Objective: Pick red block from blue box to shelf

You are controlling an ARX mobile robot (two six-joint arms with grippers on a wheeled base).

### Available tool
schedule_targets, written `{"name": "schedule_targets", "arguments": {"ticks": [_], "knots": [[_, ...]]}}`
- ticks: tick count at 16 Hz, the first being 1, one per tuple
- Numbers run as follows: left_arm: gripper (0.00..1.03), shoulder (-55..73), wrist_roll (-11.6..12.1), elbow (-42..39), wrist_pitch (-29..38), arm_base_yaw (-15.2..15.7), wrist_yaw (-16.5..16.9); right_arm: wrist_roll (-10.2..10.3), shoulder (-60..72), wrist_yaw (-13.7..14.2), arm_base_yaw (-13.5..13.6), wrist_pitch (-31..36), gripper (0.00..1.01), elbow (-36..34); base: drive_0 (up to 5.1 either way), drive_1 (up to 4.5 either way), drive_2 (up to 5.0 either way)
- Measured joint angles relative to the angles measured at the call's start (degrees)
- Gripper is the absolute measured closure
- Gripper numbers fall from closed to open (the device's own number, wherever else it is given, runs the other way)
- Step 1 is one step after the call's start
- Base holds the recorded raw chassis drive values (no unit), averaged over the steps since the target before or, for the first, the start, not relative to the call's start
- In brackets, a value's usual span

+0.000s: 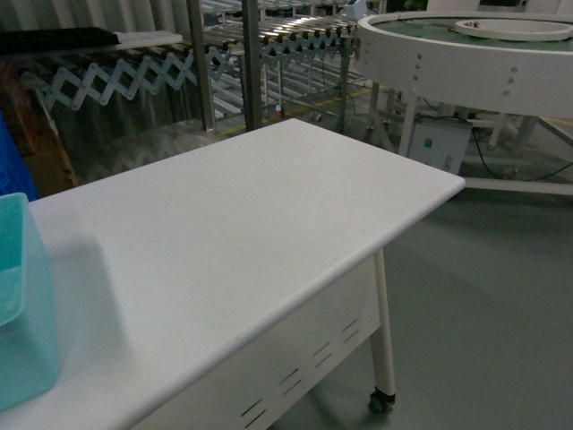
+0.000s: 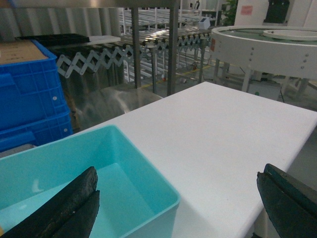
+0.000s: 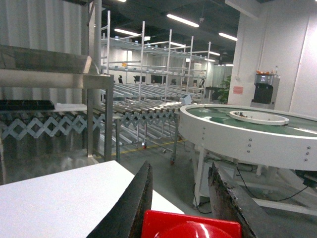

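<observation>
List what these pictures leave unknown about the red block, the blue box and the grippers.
- Red block: right wrist view, bottom edge cuts it off; only its top shows between the right gripper jaws.
- Blue box: near half hidden by the left gripper and frame edge; head view shows only a corner.
- Both grippers: absent from head view.

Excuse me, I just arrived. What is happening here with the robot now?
The right gripper holds the red block between its fingers, raised beyond the edge of the white table. Steel shelves stand ahead of it, so the block is not placed yet. The left gripper is open, holds nothing, and points level near the blue box on the table. No other block shows in the visible part of the box.
</observation>
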Motion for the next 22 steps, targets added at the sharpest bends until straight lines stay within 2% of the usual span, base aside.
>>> {"name": "schedule_targets", "arguments": {"ticks": [22], "knots": [[0.05,0.00,0.00,0.00,0.00,0.00,0.02,0.15,0.00,0.00,0.00,0.00,0.73,0.00,-1.4,-1.38,-1.4]]}}
